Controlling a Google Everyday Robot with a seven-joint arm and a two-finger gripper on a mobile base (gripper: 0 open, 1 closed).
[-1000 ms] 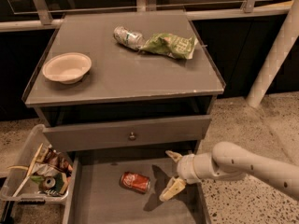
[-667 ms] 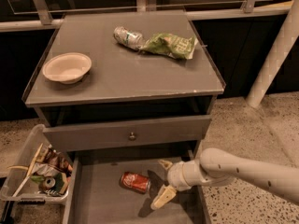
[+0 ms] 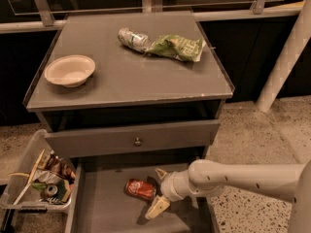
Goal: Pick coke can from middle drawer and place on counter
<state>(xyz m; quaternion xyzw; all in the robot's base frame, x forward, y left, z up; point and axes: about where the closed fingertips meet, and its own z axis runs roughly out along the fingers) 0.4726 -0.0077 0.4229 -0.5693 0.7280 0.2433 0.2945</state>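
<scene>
At lower centre, the gripper (image 3: 159, 191) is hovering, fingers spread, just beside the coke can (image 3: 140, 189) in the middle drawer (image 3: 104, 205); the grasp step requires straddling and closing.

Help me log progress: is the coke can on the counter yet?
No, the coke can lies on its side in the middle drawer, right beside the open pincer, not up on the counter.
</scene>
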